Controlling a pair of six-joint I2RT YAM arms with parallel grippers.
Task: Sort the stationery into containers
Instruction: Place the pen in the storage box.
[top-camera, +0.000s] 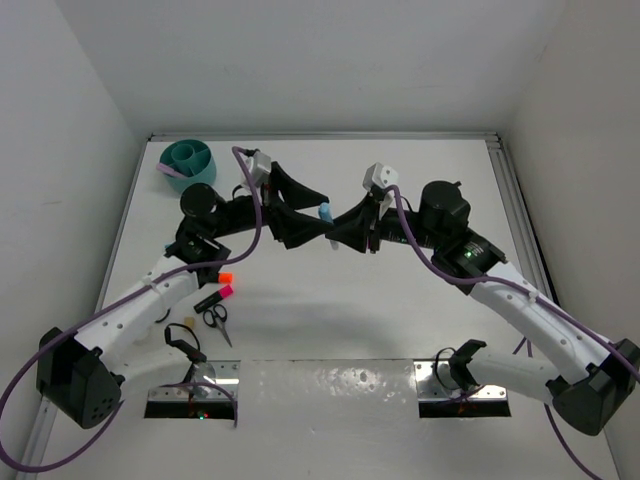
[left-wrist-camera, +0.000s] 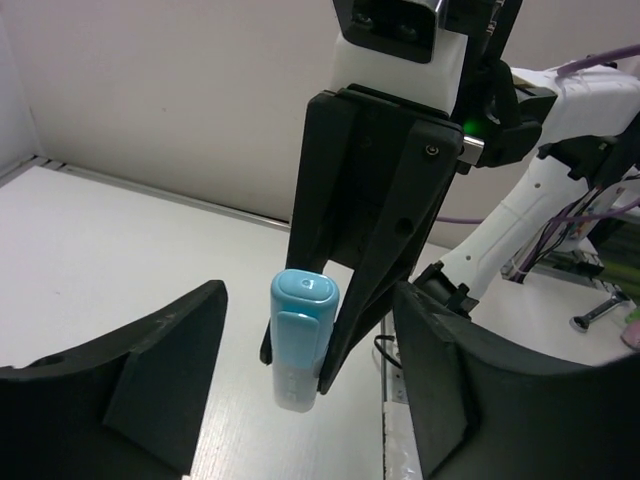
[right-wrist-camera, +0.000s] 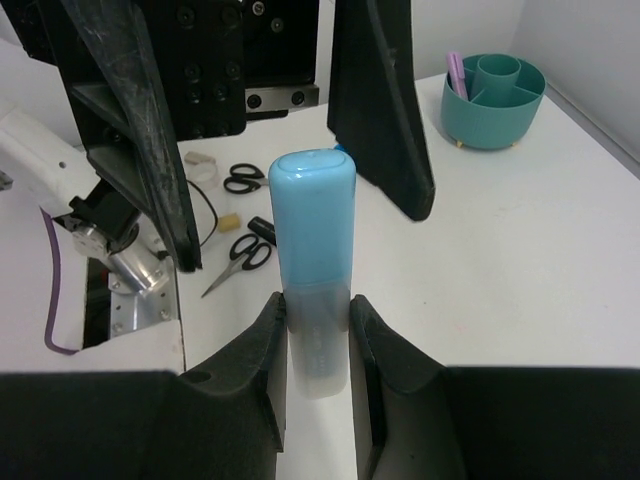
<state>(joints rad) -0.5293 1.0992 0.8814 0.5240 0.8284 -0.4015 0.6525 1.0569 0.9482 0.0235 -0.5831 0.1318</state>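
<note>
Marker (right-wrist-camera: 312, 250), lt-blue, gripped by right pincer (right-wrist-camera: 318, 350); cap inside wide-open left pincer (left-wrist-camera: 308, 300), untouched.

My white table (top-camera: 420, 290) carries a teal cup (top-camera: 188, 163) at its far-left corner, with scissors (top-camera: 216, 318) just beside a pink-and-black marker (top-camera: 215, 297) nearer me.

We see the light-blue marker (right-wrist-camera: 313, 250) upright in mid-air, cap up; the teal cup (top-camera: 195, 172), far left, holds a pink marker (right-wrist-camera: 456, 73).
</note>
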